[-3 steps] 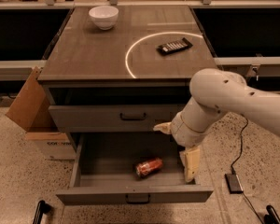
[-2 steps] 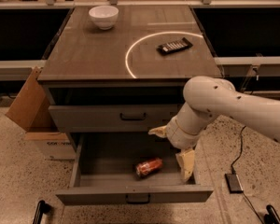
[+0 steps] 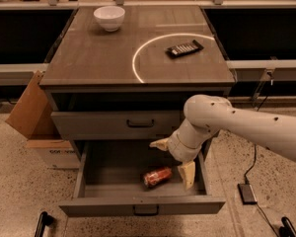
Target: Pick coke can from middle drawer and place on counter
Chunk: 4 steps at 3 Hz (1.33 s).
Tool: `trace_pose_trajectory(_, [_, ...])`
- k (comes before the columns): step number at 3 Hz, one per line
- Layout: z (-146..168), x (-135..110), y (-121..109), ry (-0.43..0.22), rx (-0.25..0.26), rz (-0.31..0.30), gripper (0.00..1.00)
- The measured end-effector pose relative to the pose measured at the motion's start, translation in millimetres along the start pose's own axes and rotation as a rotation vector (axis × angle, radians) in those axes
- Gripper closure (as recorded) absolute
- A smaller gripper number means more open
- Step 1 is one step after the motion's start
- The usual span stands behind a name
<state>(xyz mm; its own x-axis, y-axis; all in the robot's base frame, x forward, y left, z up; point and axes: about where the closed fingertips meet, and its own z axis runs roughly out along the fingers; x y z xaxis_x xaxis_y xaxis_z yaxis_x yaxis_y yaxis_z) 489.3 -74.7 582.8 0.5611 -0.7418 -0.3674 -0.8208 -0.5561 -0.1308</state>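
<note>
The coke can (image 3: pixel 157 177) lies on its side in the open middle drawer (image 3: pixel 138 205), right of the tray's middle. My gripper (image 3: pixel 173 158) hangs over the drawer just above and to the right of the can, open and empty. One cream finger (image 3: pixel 159 144) points left above the can. The other finger (image 3: pixel 187 174) points down beside the can's right end. The counter (image 3: pixel 98 58) is above, with its white arc.
A white bowl (image 3: pixel 109 18) and a black snack bar rest on the counter. The closed upper drawer front (image 3: pixel 113 125) sits just above the gripper. A cardboard box (image 3: pixel 32 112) stands left of the cabinet. A black cable and plug (image 3: pixel 247 192) lie on the floor at right.
The arm has moved left and a little lower, bringing the open gripper closer to the can. The can has not moved.
</note>
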Motion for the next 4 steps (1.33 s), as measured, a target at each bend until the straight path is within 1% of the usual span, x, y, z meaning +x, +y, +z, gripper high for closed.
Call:
trace_pose_trajectory(1, [17.5, 16.0, -3.9, 0.034, 0.003, 0.002, 0.00])
trace_pose_trajectory(2, [32.4, 30.3, -6.8, 0.053, 0.009, -0.013, 0.00])
trace_pose_trajectory(4, [64.9, 49.1, -15.2, 0.098, 0.025, -0.088, 0.00])
